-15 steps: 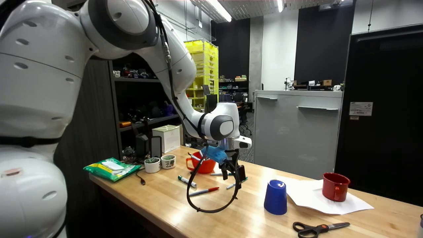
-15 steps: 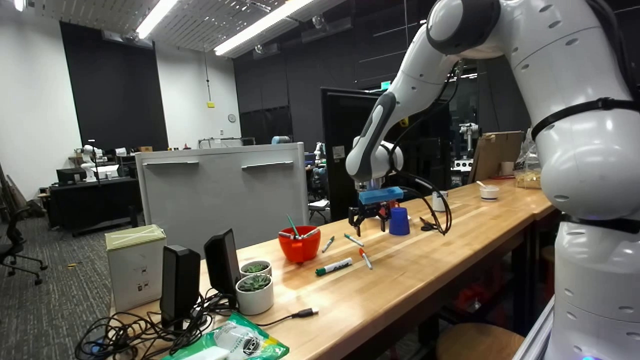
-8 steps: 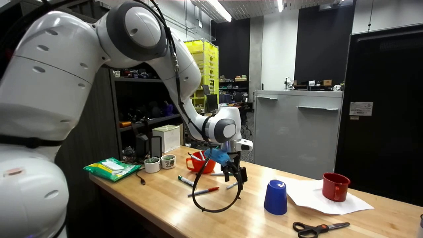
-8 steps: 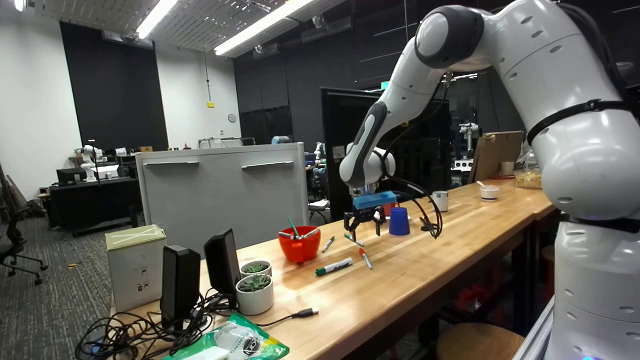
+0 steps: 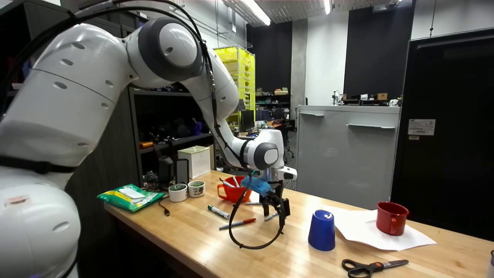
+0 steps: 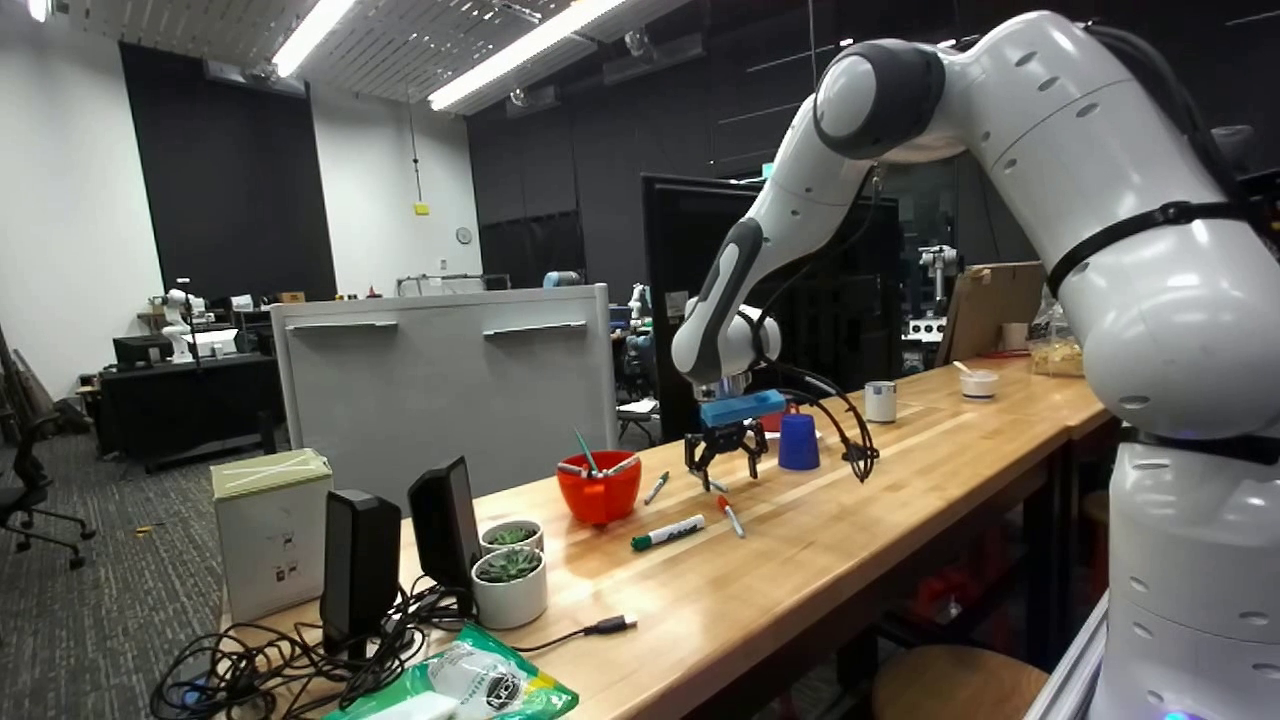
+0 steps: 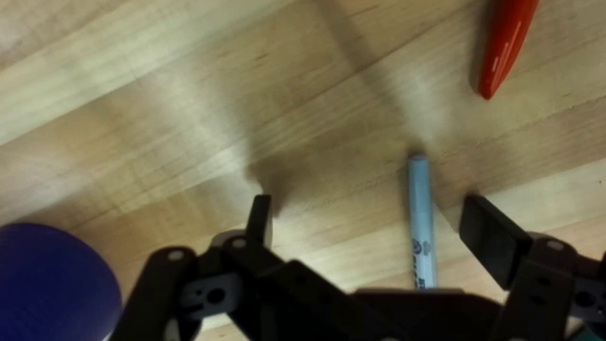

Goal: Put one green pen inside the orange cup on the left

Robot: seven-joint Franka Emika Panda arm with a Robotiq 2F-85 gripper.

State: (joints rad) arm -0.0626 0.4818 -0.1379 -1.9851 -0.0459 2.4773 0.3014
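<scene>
A thin green pen (image 7: 421, 218) with a grey-blue barrel lies on the table. In the wrist view it runs between my open fingers, nearer the right-hand one, and its lower end is hidden behind the gripper. It shows partly in both exterior views (image 5: 271, 217) (image 6: 718, 486), its cap covered by the gripper. My gripper (image 7: 369, 222) is open and empty, low above the table, also seen in both exterior views (image 5: 276, 212) (image 6: 730, 480). The orange cup (image 6: 600, 498) (image 5: 230, 197) stands upright with several pens in it. Another thin green pen (image 6: 656, 487) lies beside it.
A red pen (image 6: 731, 517) (image 7: 506, 42) and a thick green marker (image 6: 667, 533) lie nearby. An upturned blue cup (image 5: 322, 231) (image 7: 52, 284) stands close to the gripper. A red cup (image 5: 391, 218) stands on paper; scissors (image 5: 374, 266) lie in front. Potted plants (image 6: 510, 590) stand past the orange cup.
The gripper has come down toward the table over the green pen, shifting slightly sideways. It stays open. The pens and cups have not moved.
</scene>
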